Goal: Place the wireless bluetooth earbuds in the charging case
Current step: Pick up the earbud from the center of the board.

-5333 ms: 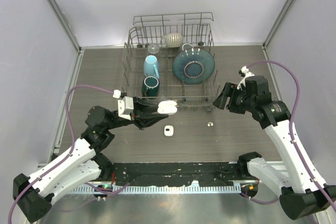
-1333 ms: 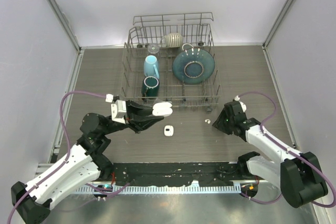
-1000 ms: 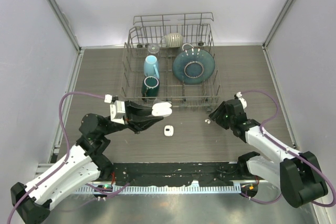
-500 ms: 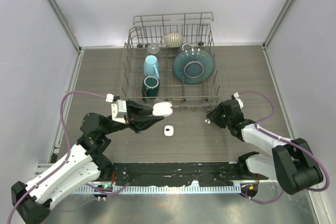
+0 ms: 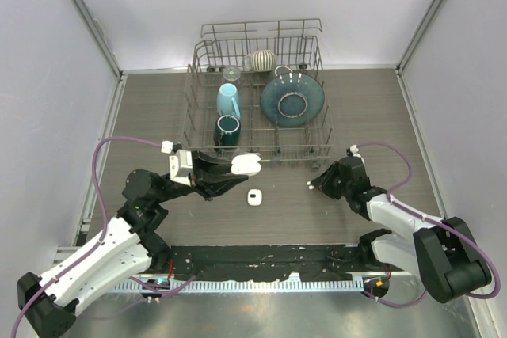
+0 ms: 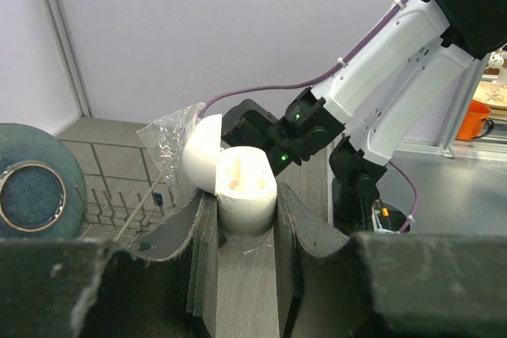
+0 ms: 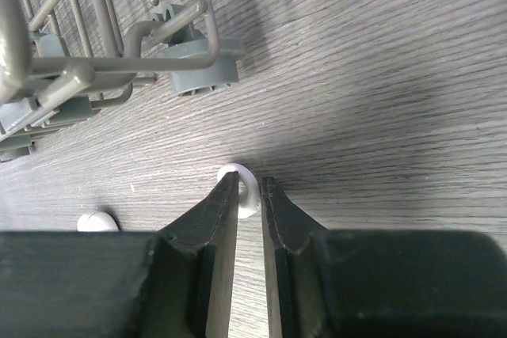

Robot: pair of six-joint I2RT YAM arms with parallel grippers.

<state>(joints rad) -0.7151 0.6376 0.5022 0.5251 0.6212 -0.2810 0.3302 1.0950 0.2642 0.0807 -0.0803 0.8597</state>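
My left gripper is shut on a white charging case and holds it above the table, left of centre. The left wrist view shows that case upright between the fingers with its lid swung open and two empty sockets showing. My right gripper is down on the table right of centre. Its narrow jaws pinch a tiny white earbud that rests on the wood, and only the earbud's tip pokes out beyond the fingertips. A second small white case lies on the table between the arms.
A wire dish rack stands behind both grippers with a light blue cup, a dark teal mug and a teal plate. Its grey foot is just beyond my right fingers. A small white object lies left of them.
My right gripper has come down onto the earbud from above and narrowed its jaws around it. The left arm and its case have stayed still.
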